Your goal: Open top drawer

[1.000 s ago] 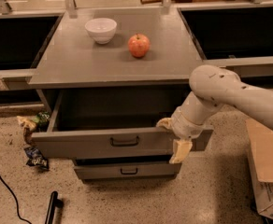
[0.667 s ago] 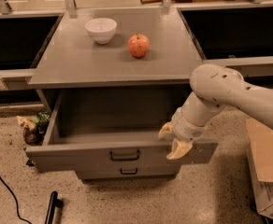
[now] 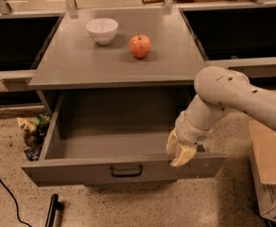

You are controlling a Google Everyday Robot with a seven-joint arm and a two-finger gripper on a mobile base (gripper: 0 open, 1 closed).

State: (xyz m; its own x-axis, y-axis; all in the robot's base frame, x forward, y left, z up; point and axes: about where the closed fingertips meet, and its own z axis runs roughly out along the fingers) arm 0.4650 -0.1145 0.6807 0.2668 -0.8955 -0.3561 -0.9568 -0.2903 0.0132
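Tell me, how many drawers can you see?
1: the top drawer, pulled open under the cabinet top. Others may hide beneath it. The gripper is at its front edge, near the right end.

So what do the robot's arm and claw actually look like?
The arm is a smooth, rounded off-white tube with a bulging elbow dotted with small dark specks. It narrows to a pale wrist, then a stubby yellowish-tan claw, which sits at the front edge of the top drawer. No cables or lettering show.
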